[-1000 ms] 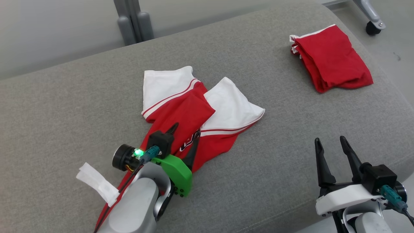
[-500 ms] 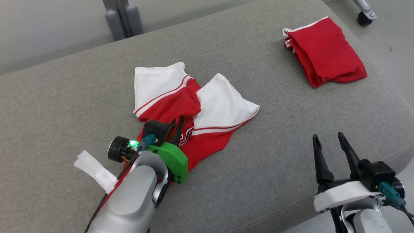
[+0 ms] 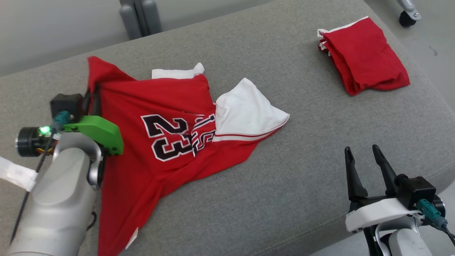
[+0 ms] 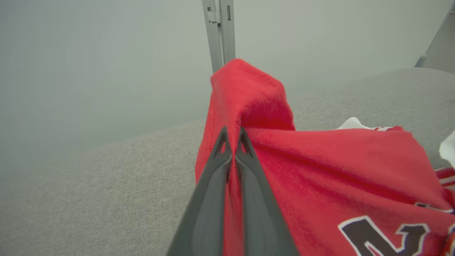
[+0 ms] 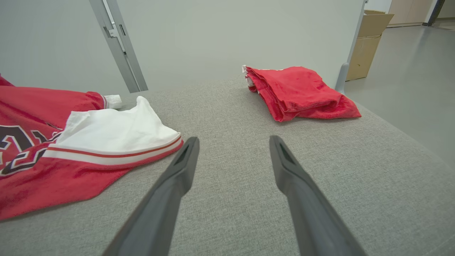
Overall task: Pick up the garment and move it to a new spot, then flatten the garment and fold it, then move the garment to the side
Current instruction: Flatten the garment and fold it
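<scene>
- Head view: the left gripper (image 3: 91, 97) is clamped on a red edge of the garment (image 3: 156, 96), a red jersey with white sleeves. It holds that edge raised off the grey padded surface (image 3: 284, 185).
- Left wrist view: both fingers pinch a fold of red cloth, which peaks above their tips.
- The rest of the jersey lies creased at middle-left of the surface, number uppermost, with one white sleeve turned over it.
- The right gripper (image 3: 360, 151) stands wide apart with nothing in it, at the near right edge, well apart from the jersey.
- Judgement: the flattening step is in hand; folding is not yet begun.
- The next move calls for laying the pinched edge down at the left and letting it go. The trailing cloth may drag and bunch.
- Surroundings: a folded red garment (image 3: 366, 57) occupies the far right corner, a white strip (image 3: 14, 174) lies beside the left forearm, and a grey post (image 3: 140, 17) stands behind.
- The spread jersey should keep off the folded garment.
</scene>
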